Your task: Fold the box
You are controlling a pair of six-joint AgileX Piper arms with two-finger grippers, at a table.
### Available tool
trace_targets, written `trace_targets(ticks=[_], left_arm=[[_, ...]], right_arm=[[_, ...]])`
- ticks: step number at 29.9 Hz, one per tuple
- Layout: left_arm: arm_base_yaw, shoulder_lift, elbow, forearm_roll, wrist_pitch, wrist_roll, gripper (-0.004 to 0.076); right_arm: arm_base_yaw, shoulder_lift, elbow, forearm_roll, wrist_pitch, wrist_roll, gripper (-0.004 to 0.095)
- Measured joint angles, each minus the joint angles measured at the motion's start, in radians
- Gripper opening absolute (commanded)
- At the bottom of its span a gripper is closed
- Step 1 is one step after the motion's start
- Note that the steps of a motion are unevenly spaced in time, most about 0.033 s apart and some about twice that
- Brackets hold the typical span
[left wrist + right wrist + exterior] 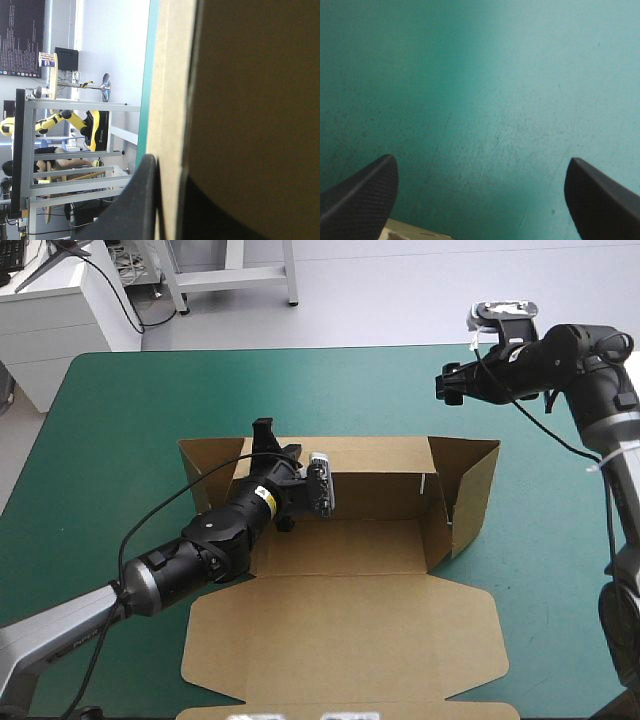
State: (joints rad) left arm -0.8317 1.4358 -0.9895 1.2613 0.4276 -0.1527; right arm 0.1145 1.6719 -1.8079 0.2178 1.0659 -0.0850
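A wall of the brown box (pixel 345 570) is pinched between the fingers of the left gripper (pixel 266 443), likely to be stood up. The right gripper (pixel 480 200) is held wide apart above the teal-green cover (pixel 470 90), with the box just in front of it.

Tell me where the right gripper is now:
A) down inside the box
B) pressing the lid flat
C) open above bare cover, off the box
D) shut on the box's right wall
C: in its wrist view the right gripper has its fingers wide apart over bare cover, and the high view shows it raised beyond the far wall of the box.
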Motion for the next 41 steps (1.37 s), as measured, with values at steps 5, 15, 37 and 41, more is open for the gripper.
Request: trace_targets(ticks=[5,15,37,41], left_arm=[[0.0,0.0,0.0,-0.006,0.0,0.0,-0.0008],[0.0,0.0,0.0,-0.021,0.0,0.0,-0.0008],[-0.002,-0.001,-0.001,-0.022,0.014,0.0,-0.0008],[-0.002,-0.001,-0.001,-0.022,0.014,0.0,-0.0008]], right_arm=[[0.0,0.085,0.0,0.003,0.051,-0.007,0.0833],[0.0,0.138,-0.001,0.002,0.127,-0.019,0.0833],[-0.15,-0.048,0.252,0.09,0.156,-0.147,0.0704],[-0.15,-0.08,0.31,0.147,0.16,-0.181,0.0693]])
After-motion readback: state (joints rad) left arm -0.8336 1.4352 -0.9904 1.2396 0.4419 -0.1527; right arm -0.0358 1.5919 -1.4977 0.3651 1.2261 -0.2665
